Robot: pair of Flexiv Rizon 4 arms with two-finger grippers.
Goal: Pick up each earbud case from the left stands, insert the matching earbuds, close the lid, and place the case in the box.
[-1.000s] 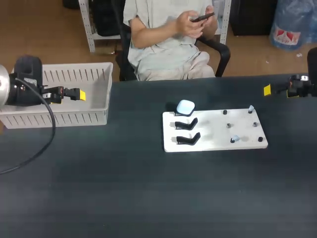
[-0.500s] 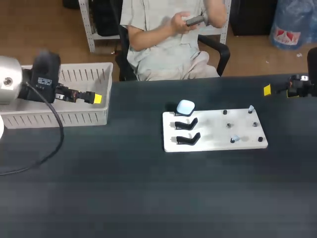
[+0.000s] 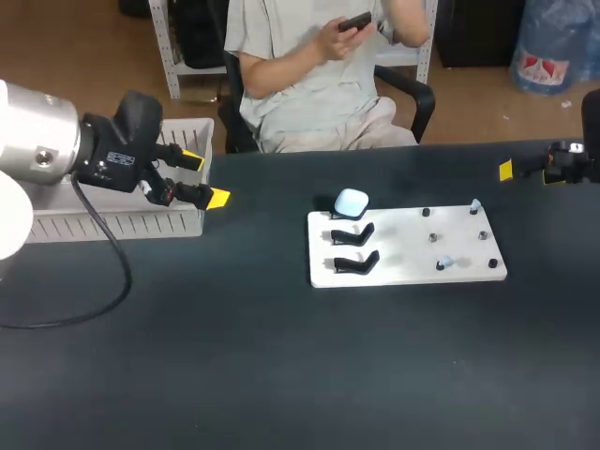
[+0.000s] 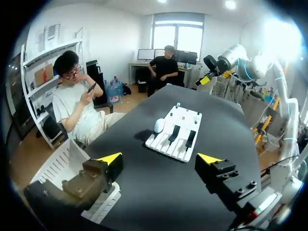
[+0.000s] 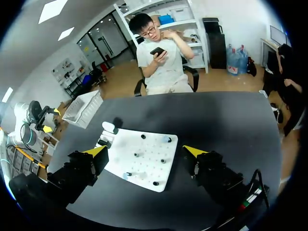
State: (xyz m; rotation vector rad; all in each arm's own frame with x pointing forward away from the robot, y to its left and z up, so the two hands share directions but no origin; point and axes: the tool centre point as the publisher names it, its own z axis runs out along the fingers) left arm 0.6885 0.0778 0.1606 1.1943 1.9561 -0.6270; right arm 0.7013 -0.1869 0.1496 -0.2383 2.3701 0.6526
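My left gripper [image 3: 204, 178] hangs open with nothing in it, its two yellow fingertips [image 3: 217, 198] set wide apart, just beside the right end of the white slatted box [image 3: 122, 225] at the table's [image 3: 281, 375] left rear. It is well apart from the white board [image 3: 403, 272] in the middle. The pale earbud case [image 3: 352, 202] sits on the rearmost of the three stands along the board's left edge; the two black stands [image 3: 353, 233] in front of it carry nothing. On the board's right part I see small dark pegs, one light earbud [image 3: 475, 205] near the rear corner and another [image 3: 444, 263] nearer the front edge. My right gripper [image 5: 144, 151] is spread wide too and holds nothing. It sits out by the table's right edge, well clear of the board, which lies ahead of its fingers in the right wrist view.
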